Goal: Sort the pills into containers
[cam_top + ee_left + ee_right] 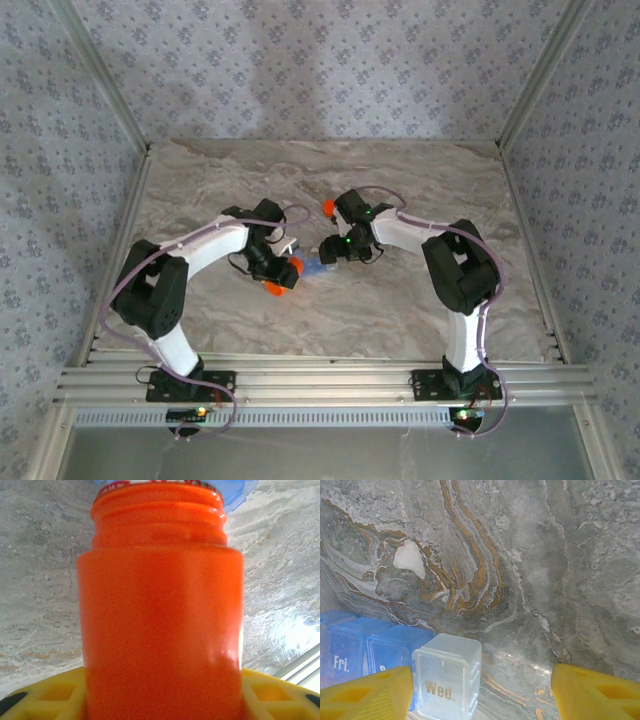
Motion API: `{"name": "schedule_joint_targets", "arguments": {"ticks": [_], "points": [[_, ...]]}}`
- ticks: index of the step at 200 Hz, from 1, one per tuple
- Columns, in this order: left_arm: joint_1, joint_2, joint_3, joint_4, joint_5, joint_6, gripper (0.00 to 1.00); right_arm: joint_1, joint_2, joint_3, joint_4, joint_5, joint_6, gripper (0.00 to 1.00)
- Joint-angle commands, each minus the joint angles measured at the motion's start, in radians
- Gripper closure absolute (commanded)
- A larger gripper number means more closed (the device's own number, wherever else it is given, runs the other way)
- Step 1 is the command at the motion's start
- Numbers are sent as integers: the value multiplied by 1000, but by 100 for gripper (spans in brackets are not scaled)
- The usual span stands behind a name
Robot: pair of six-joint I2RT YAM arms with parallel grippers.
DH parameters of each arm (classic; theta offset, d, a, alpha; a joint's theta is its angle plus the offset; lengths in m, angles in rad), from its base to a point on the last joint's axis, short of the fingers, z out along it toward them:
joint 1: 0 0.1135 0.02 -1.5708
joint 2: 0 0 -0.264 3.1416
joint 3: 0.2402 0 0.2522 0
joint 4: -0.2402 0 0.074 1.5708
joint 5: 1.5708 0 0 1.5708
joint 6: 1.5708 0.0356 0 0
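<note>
Left gripper (283, 268) clamps open orange bottle (160, 620), mouth toward pill organizer (350, 655); right gripper (480, 690) wide, empty. Risk: sudden tilt, pills scatter across table (400, 320).

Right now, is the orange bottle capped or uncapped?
Uncapped: the orange bottle shows its bare threaded neck, with no cap on it.

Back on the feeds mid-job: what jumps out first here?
The orange bottle, its threaded neck bare, looms large in the left wrist view, clamped in the left gripper. Ahead of the open right gripper sits a day-marked pill box, a clear Wed. cell beside blue ones. From above, both grippers meet at the middle of the marble table.
</note>
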Motion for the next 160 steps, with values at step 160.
{"name": "schedule_joint_targets", "arguments": {"ticks": [160], "points": [[-15,66,101,-145,-46,46,100,15,41,-3,12,-5,12,25]]}}
